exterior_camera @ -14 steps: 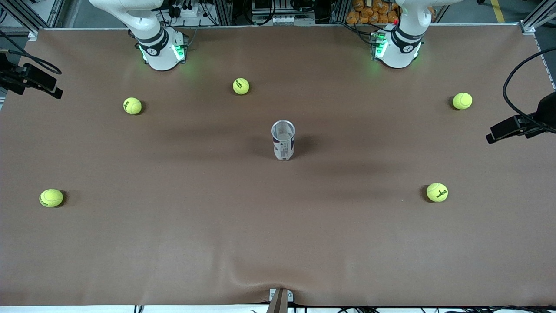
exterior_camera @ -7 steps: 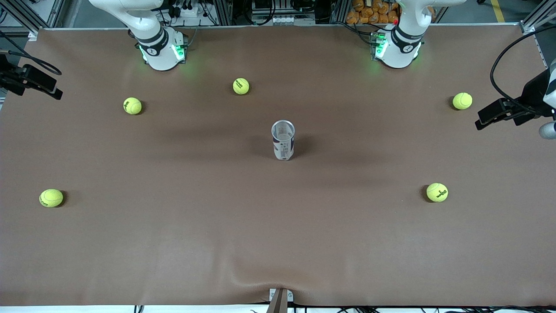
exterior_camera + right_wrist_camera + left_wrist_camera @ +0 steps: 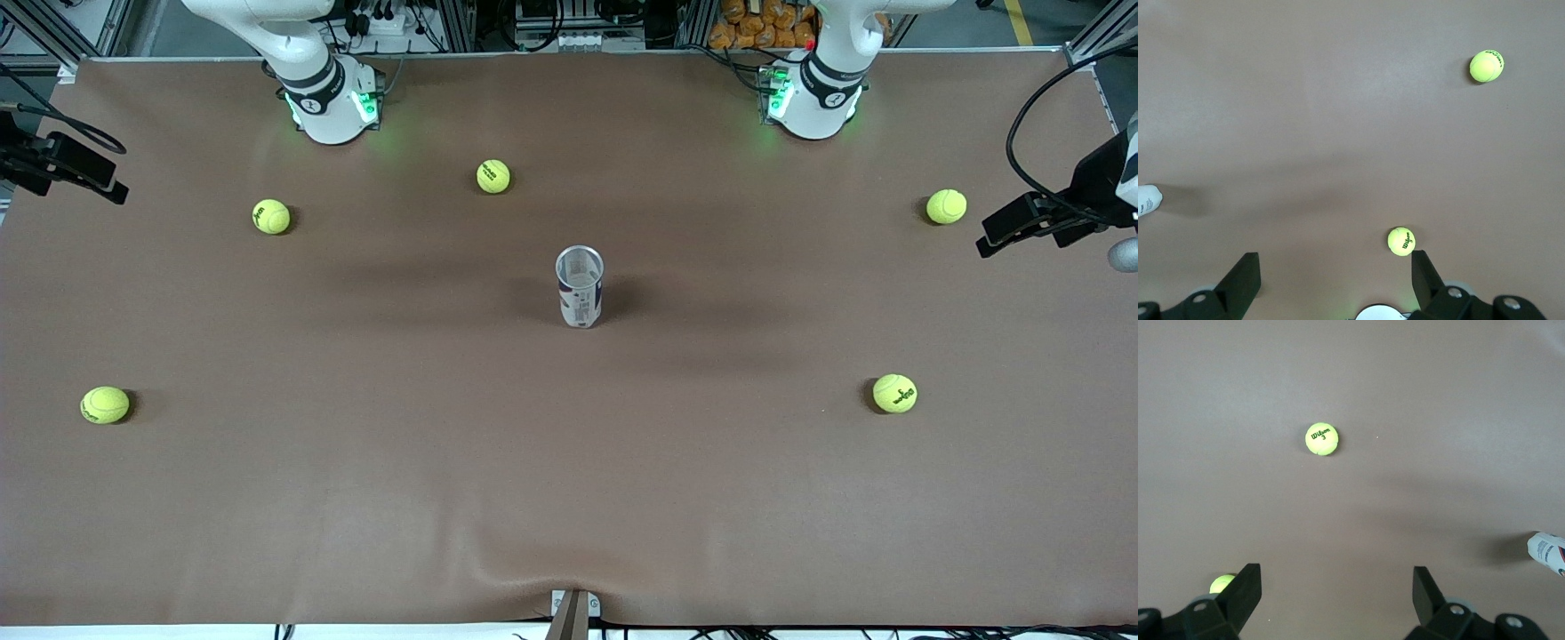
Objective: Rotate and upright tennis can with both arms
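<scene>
1. Since a second ago, only the left gripper [image 3: 1022,233] has shifted: already in view at the left arm's end of the table, it has eased slightly back, staying level. Its fingers stand wide apart in the left wrist view [image 3: 1331,600], holding nothing.
2. At the right arm's end, the right gripper [image 3: 84,173] hangs over the table edge as before, its fingers equally wide in its wrist view [image 3: 1335,280], empty too.
3. Mid-table, the tennis can [image 3: 580,286] already stands upright, open clear rim facing up, well apart from both grippers and untouched through the second. It also shows at the edge of both wrist views [image 3: 1546,552] [image 3: 1149,200].
4. Five yellow tennis balls lie scattered around it; one [image 3: 946,206] sits near the left gripper, another [image 3: 271,216] toward the right arm's end.
5. Judging by its look, the can is a light, thin-walled tube with a slick label: easy to tip or dent. A hold across the middle of the body, with gentle squeeze, seems safest; the rim looks the stiffest part.
</scene>
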